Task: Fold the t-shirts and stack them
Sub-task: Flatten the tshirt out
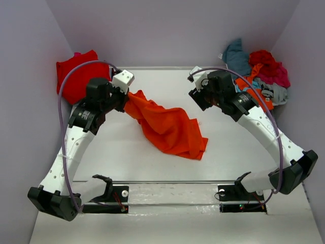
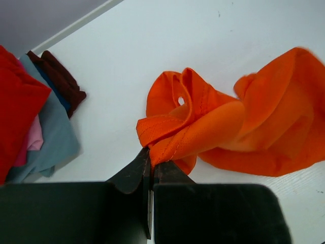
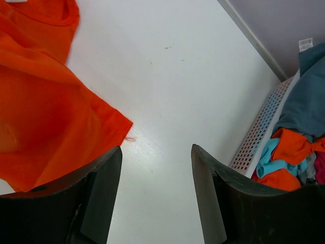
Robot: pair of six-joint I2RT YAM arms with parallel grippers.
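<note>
A bright orange t-shirt (image 1: 170, 127) lies crumpled across the middle of the table. My left gripper (image 1: 123, 99) is shut on a hemmed edge of this shirt (image 2: 213, 129) at its far left end, pinching the cloth between the fingertips (image 2: 151, 160). My right gripper (image 1: 200, 96) is open and empty, hovering over bare table to the right of the shirt, whose edge shows at the left of the right wrist view (image 3: 45, 117). A folded red t-shirt (image 1: 76, 73) tops a stack at the back left. A heap of unfolded shirts (image 1: 259, 73) lies at the back right.
The stack at the left holds red, grey-blue, pink and dark maroon cloth (image 2: 35, 122). The heap at the right sits on a white perforated tray (image 3: 259, 127). Purple walls close in the table on three sides.
</note>
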